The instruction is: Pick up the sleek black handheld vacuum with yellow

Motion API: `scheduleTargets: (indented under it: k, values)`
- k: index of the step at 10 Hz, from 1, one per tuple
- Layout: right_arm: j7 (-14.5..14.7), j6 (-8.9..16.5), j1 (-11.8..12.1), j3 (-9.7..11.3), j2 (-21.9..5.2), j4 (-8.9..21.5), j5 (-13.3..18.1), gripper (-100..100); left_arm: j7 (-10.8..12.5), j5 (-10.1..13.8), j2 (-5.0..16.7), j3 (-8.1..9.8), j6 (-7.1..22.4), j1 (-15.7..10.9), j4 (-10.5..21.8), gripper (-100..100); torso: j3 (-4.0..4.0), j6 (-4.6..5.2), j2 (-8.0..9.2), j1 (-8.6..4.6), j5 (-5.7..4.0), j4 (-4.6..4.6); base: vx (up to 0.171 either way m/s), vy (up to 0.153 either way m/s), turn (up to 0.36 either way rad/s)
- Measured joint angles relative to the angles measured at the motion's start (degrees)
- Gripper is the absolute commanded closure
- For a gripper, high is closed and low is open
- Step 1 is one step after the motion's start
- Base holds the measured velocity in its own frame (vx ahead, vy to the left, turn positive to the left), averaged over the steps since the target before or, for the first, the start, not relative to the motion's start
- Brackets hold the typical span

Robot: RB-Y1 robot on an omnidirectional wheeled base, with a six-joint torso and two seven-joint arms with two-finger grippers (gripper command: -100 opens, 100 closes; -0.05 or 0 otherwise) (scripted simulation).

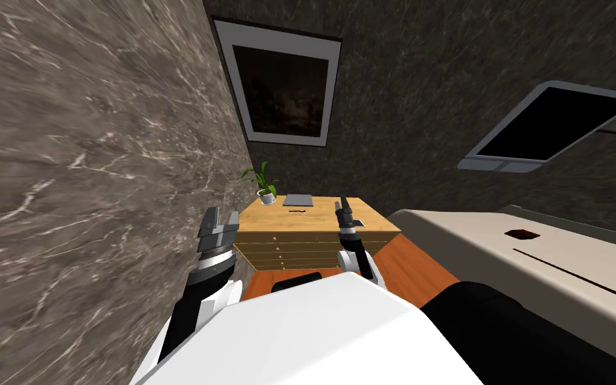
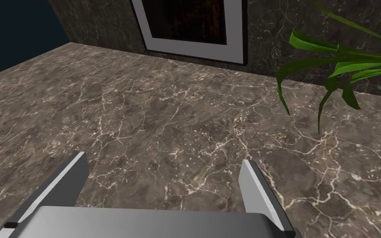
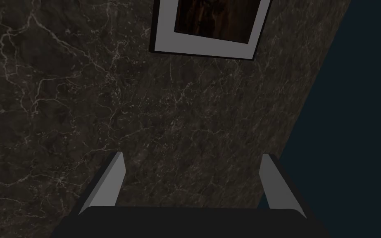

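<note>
A small, thin black object (image 1: 298, 210) lies on the top of a wooden chest of drawers (image 1: 313, 230) ahead of me; it is too small to tell whether it is the vacuum. My left gripper (image 1: 223, 217) hangs beside the chest's left front corner, close to the marble wall. In the left wrist view the left gripper (image 2: 164, 158) is open with nothing between its fingers. My right gripper (image 1: 342, 208) is raised over the chest's right front part. In the right wrist view it (image 3: 194, 155) is open and empty too.
A potted plant (image 1: 266, 190) and a flat grey slab (image 1: 298, 200) stand at the back of the chest, and a small flat item (image 1: 359, 222) lies near its right edge. A marble wall (image 1: 86, 187) runs close on my left. A pale bed-like piece (image 1: 540, 261) lies to the right, across orange floor (image 1: 400, 267).
</note>
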Motion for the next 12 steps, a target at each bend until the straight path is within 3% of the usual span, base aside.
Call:
scheduleTargets:
  k: [4,8,12]
  values:
    - [0.28,-2.05,2.73,-4.1,-6.01,1.08,2.45,-100,0.0,0.0,0.01,0.01,0.0,-0.01,0.0,0,0.08,-0.01,0.14,-0.49,-0.11,0.03,-0.032,-0.107,0.251]
    - [0.3,-5.22,6.91,-10.13,-12.81,3.69,7.1,-100,0.0,0.0,0.01,0.01,0.0,-0.01,0.0,0,0.06,-0.02,0.11,-0.55,-0.13,0.03,-0.043,-0.12,0.303]
    - [-0.2,-8.6,9.77,-14.72,-18.22,7.33,10.81,-100,0.0,0.0,0.01,0.02,0.0,0.01,0.0,0,0.04,0.02,0.05,-0.42,-0.1,0.02,-0.046,-0.077,0.298]
